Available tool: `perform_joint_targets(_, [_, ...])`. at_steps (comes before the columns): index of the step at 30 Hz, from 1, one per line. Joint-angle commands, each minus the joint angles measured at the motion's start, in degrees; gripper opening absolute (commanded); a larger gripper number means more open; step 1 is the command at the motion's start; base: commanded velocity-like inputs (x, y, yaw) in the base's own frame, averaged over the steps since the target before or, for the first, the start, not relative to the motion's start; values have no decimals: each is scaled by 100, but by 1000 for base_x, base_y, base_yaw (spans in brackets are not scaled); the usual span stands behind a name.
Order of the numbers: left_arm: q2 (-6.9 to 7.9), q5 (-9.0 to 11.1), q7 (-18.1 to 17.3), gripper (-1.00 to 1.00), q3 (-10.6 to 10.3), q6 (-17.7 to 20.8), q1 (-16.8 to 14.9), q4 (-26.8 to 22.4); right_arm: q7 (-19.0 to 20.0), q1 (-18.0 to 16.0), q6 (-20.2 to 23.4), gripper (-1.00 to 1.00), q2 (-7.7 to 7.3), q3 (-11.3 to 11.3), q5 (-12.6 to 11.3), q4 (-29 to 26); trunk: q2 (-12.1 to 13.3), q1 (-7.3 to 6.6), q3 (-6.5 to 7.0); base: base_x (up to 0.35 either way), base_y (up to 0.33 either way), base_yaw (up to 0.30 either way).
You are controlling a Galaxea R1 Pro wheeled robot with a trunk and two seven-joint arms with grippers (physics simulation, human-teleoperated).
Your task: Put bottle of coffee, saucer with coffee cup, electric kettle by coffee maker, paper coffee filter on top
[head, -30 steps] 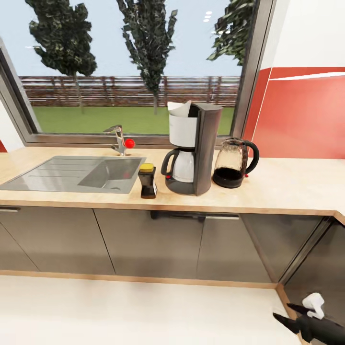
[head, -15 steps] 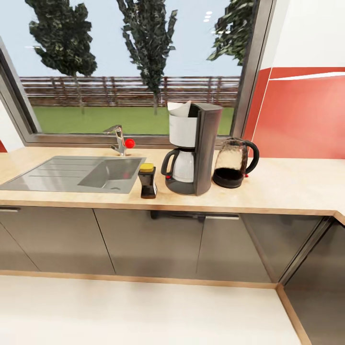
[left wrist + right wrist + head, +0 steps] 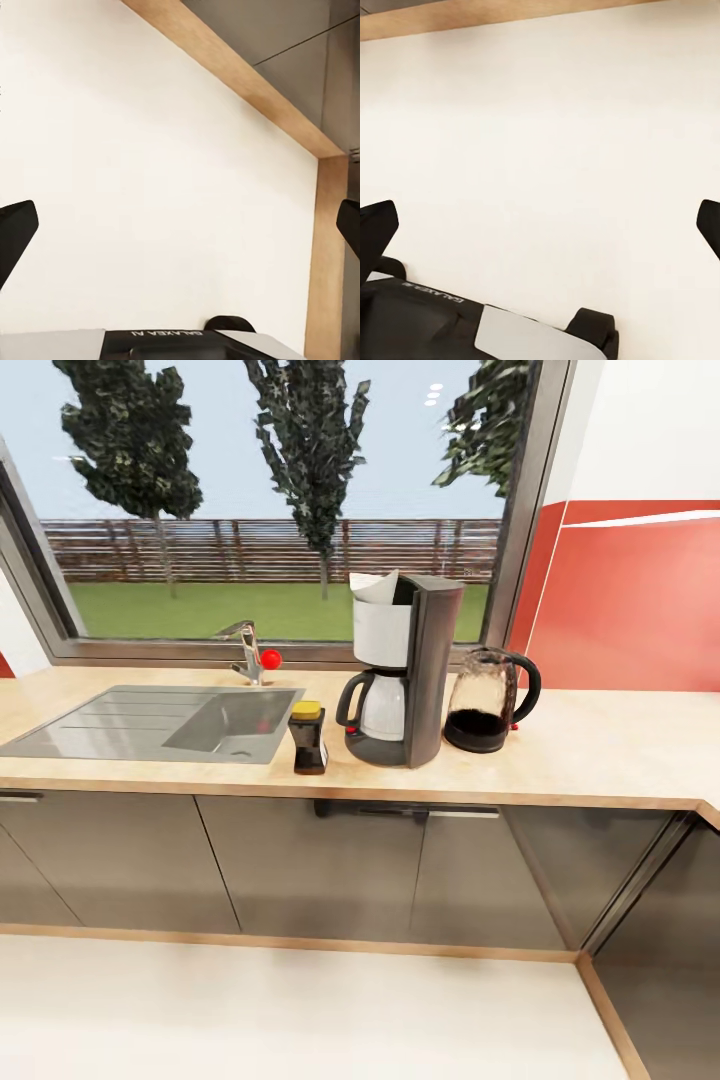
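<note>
The left end effector (image 3: 180,229) hangs over the pale floor (image 3: 150,187) with its two black fingertips (image 3: 15,236) spread wide to the edges of the left wrist view and nothing between them. A wooden plinth strip (image 3: 240,79) and glossy grey cabinet fronts (image 3: 300,45) lie beyond it. The right end effector (image 3: 540,225) is likewise wide open and empty above the floor, with a wooden strip (image 3: 480,19) along the far edge of its view.

In the head view, the coffee maker (image 3: 405,670) stands upright on the counter (image 3: 600,750), its carafe with black handle under the pale filter basket. The paper coffee filter (image 3: 374,587) sits in the top of the basket, its uneven white edge poking above it. The bottle of coffee (image 3: 308,738), with its yellow cap, stands just beside the machine on the sink side, near the counter's front edge. The electric kettle (image 3: 490,701) stands upright just beside the machine on the other side, toward the red backsplash (image 3: 630,610).

A steel sink (image 3: 160,722) is set into the counter beyond the bottle, with a tap (image 3: 247,650) carrying a red knob behind it. A window (image 3: 280,510) behind the counter looks out on grass, a fence and trees.
</note>
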Motion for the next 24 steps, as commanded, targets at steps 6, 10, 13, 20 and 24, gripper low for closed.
perform_joint_targets(6, [2, 37, -6, 100, -47, -32, -3, 2, -7, -6, -53, 100, 101, -42, 68, 4, -3, 0, -5, 0, 0, 73])
perform_joint_targets(10, [2, 37, -5, 100, -47, -32, -3, 2, -9, -6, -55, 100, 113, -44, 70, 4, -3, 0, -5, 0, 0, 211])
perform_joint_targets(13, [5, 38, 6, 100, -39, -32, -2, 12, -7, -6, -53, 100, 120, -42, 70, 4, -3, 0, -5, 0, 0, 249])
perform_joint_targets(20, [4, 37, 35, 100, -39, -32, -2, 18, 8, -6, -39, 100, 124, -53, 61, -10, -3, 0, -5, 0, 0, 263])
perform_joint_targets(24, [7, 37, 42, 100, -36, -32, -3, 19, -41, -6, -48, 100, 128, -48, 66, -3, -3, 0, -5, 0, 0, 269])
